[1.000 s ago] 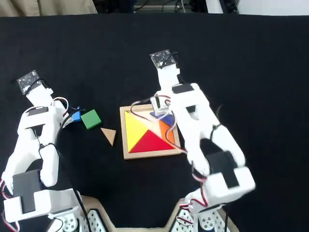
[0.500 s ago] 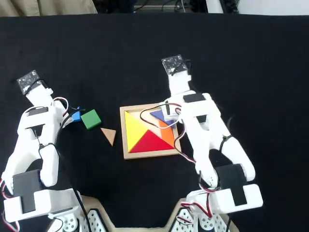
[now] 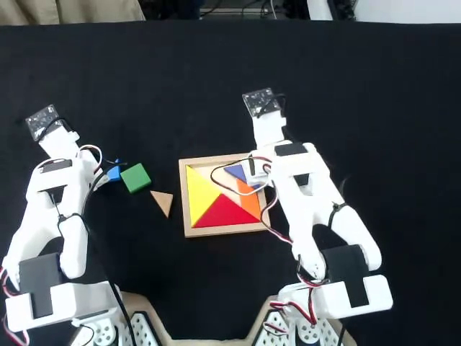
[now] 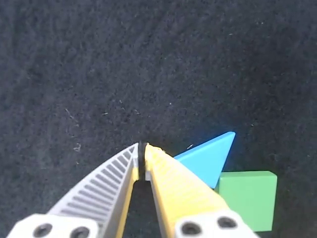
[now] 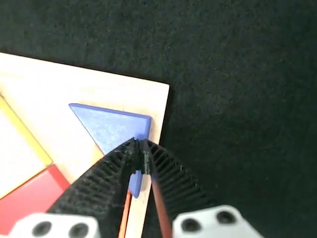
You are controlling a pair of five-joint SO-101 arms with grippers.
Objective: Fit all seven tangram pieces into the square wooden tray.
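Right gripper: the two black ribbed fingers are together at the tips, with no gap seen and nothing between them. The tips stand over the violet-blue triangle, a flat, matt piece. Part of it is hidden under the fingers, so contact cannot be confirmed. This triangle lies in the far right corner of the square wooden tray, with one corner close against the pale, smooth raised rim. Bare wood shows on the tray floor beside it.

Also in the tray are a large yellow triangle on the left side, a large red triangle along the near side, and an orange piece on the right, partly covered by the right arm. These three sit edge to edge.

Left gripper: one grey ribbed finger and one yellow finger are pressed together, holding nothing, low over the cloth well left of the tray. Just beside the yellow finger lies a light-blue triangle, thin and sharp-pointed. A green square block sits just to its right; whether they touch cannot be told.

A tan wooden triangle lies loose between the green block and the tray.

All of this rests on a black, slightly fuzzy cloth covering the table.
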